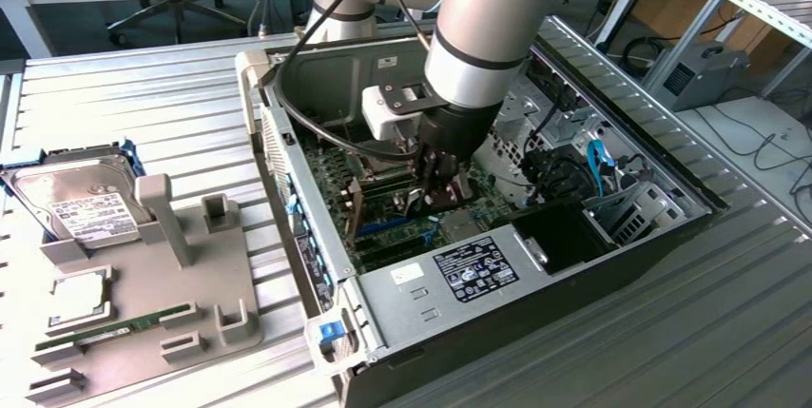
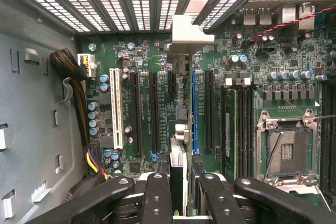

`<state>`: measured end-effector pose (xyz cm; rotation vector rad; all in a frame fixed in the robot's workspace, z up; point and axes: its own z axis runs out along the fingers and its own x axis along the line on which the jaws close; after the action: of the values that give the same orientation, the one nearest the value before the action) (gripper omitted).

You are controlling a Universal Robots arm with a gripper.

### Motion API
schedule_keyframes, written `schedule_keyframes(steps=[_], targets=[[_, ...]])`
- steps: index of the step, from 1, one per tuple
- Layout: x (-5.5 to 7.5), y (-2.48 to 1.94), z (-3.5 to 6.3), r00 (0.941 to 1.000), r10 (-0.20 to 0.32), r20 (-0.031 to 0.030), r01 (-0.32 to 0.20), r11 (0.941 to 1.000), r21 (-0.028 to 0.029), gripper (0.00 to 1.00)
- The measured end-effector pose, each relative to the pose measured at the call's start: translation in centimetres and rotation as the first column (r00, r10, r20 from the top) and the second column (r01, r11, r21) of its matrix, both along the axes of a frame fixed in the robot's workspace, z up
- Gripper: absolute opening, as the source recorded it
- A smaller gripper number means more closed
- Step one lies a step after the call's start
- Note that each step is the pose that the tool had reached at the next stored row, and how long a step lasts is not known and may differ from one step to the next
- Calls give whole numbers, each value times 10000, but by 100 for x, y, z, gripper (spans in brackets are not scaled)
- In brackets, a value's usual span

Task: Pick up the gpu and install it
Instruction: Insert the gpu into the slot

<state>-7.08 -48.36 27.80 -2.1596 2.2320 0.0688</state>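
A: Starting at the exterior view's left: grey moulded tray (image 1: 222, 275) near that edge of the ribbed metal tabletop (image 1: 710, 332). Carries a silver hard drive (image 1: 83, 208) with a white label, a square CPU (image 1: 79, 296) and a thin green memory stick (image 1: 114, 325) toward its near edge.

B: And the gpu (image 2: 178, 166)?

A: Not on the tray. Hangs edge-on inside the open computer case (image 1: 285, 170), over the middle of the motherboard (image 2: 157, 61), pinched between the black fingers (image 2: 157, 198) of the gripper (image 2: 184, 182). Jaws part-closed on the card's two faces, not spread.

B: Lined up?

A: Nearly, judging from the wrist view. Sits just beside the long blue slot (image 2: 193, 108), with the folded silver bracket (image 2: 184, 32) reaching toward the perforated rear openings at the case's back wall.

B: Advice for this step?

A: Keep the card upright and parallel to the slot. Seat the bracket tab against the rear wall without scraping. Press evenly, never at a tilt; rigid board, brittle plastic slot.

B: Further right?

A: Dark memory slots, then the shiny square CPU socket (image 2: 286, 150) with its wire lever.
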Motion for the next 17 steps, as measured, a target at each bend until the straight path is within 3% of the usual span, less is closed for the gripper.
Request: schedule_keyframes(steps=[17], targets=[[-2, -4, -49, 10000, 1, 0, -1, 10000, 0, 26]])
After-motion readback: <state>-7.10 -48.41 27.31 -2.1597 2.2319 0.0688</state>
